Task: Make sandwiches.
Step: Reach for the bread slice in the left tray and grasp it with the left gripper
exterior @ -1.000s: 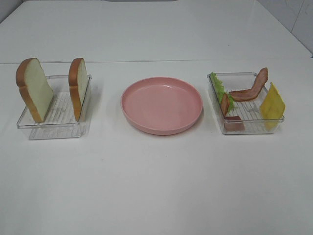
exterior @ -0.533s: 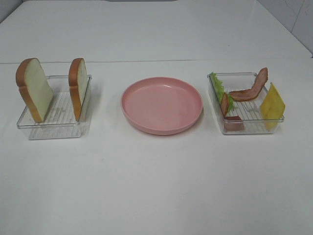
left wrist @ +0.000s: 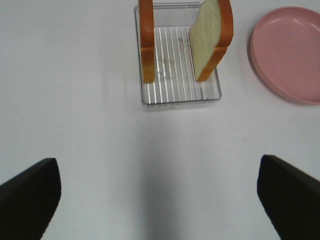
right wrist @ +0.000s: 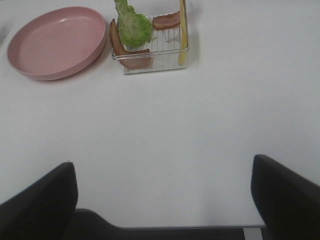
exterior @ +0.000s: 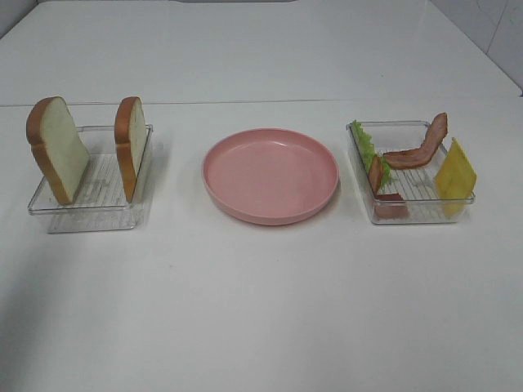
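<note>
Sandwiches: found none built, with every part lying separate.

From the high view, saw the plate (exterior: 270, 175) bare in the middle. Left of the plate, found two slices of bread (exterior: 59, 159) standing on edge in the bread tray (exterior: 90, 214), one at each end and not touching. Right of the plate, found the filling tray (exterior: 417, 214) holding lettuce (exterior: 364, 143), bacon (exterior: 421, 147) and cheese (exterior: 454, 173), only the cheese propped up on edge. Saw neither arm in this view.

From the left wrist view, caught the left gripper (left wrist: 160, 200) with its fingers spread wide and nothing between them, over bare table, well apart from the plate and from the bread beside it.

From the right wrist view, caught the right gripper (right wrist: 162, 200) likewise spread wide and holding nothing, well apart from the plate and from the fillings next to it.

Judged nothing done so far. Left to do: lay one slice on the plate, stack lettuce, bacon and cheese on it, then cap with the second slice.
</note>
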Available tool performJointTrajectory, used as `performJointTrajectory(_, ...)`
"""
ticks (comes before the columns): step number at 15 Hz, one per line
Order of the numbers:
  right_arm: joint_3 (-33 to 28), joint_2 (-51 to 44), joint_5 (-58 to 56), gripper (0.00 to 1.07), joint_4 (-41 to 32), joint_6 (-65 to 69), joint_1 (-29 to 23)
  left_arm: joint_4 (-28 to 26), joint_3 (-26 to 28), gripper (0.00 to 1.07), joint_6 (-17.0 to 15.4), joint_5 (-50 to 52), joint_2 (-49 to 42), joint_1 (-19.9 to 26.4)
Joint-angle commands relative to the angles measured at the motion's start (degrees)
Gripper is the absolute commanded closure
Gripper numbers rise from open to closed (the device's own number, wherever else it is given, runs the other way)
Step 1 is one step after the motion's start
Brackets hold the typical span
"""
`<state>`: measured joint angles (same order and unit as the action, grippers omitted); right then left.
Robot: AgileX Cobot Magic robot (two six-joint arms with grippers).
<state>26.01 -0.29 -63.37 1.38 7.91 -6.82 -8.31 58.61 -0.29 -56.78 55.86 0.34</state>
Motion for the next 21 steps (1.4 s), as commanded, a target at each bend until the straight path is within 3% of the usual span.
performJointTrajectory(1,-0.1,-1.1,0.3,0.17,0.3,-0.2,0.2,-2.9,11.2,0.07,-0.5,-0.3,12.7,0.0)
performJointTrajectory(3,-0.1,-1.1,0.3,0.17,0.3,-0.2,0.2,-5.0,22.6,0.07,-1.2,-3.9,25.4,-0.9)
performJointTrajectory(5,-0.1,-1.1,0.3,0.17,0.3,-0.2,0.2,-3.4,28.9,0.07,-3.3,-6.2,32.3,-3.8)
performJointTrajectory(7,-0.1,-1.1,0.3,0.17,0.3,-0.2,0.2,5.8,38.9,0.07,-11.1,-9.2,42.8,-10.0)
performJointTrajectory(11,-0.1,-1.1,0.3,0.17,0.3,-0.2,0.2,8.9,52.7,0.07,-18.7,-13.3,56.8,-15.5)
performJointTrajectory(15,-0.1,-1.1,0.3,0.17,0.3,-0.2,0.2,9.3,60.8,0.07,-20.4,-13.5,67.6,-18.3)
performJointTrajectory(21,-0.1,-1.1,0.3,0.17,0.3,-0.2,0.2,7.0,61.2,0.09,-21.4,-10.1,75.2,-18.3)
